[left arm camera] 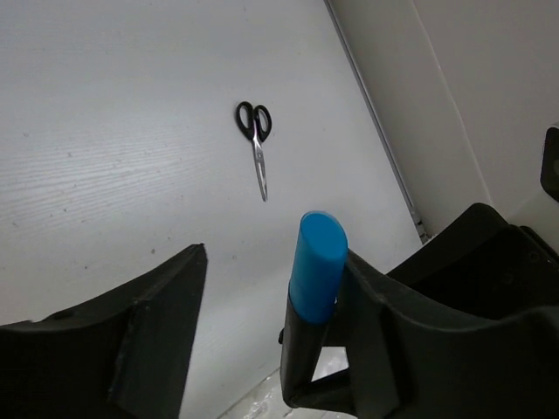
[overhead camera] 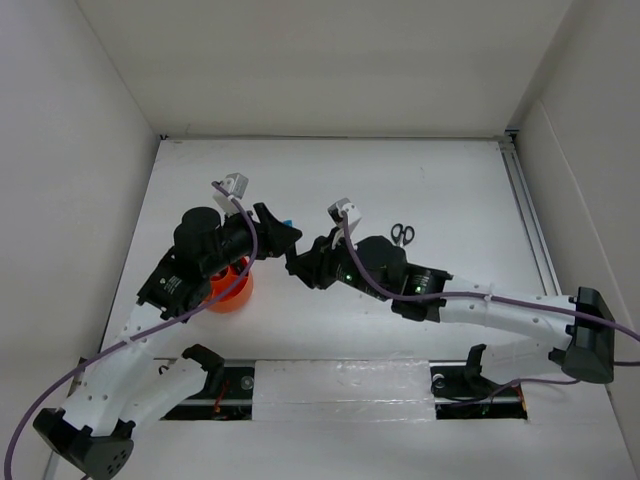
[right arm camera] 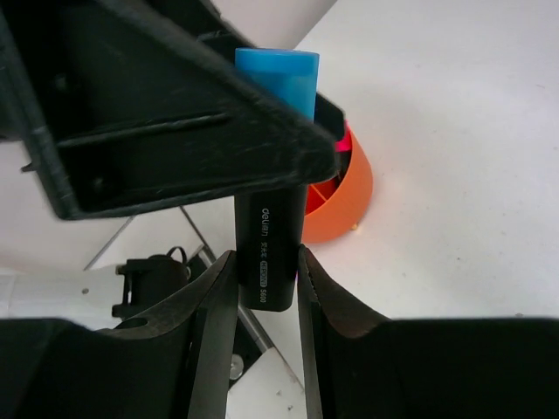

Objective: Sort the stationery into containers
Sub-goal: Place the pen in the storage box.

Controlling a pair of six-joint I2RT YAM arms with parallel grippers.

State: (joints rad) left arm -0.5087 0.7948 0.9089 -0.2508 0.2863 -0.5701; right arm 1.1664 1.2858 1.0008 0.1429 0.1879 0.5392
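Note:
The blue-capped black marker (right arm camera: 269,240) stands upright in the air between both grippers. My right gripper (right arm camera: 265,266) is shut on its black lower body. My left gripper (left arm camera: 271,257) is open around the blue cap (left arm camera: 316,262); the cap leans against one finger and the other finger stands well apart. In the top view the two grippers meet at mid-table, left gripper (overhead camera: 278,236) and right gripper (overhead camera: 298,264), with the cap (overhead camera: 288,222) just showing. The orange cup (overhead camera: 228,292) sits under the left arm; something pink shows in it (right arm camera: 343,140). The black-handled scissors (overhead camera: 402,234) lie flat further right.
White walls close in the table on the left, back and right. A metal rail (overhead camera: 530,230) runs along the right edge. The scissors also show in the left wrist view (left arm camera: 256,140). The arm bases and cables sit at the near edge.

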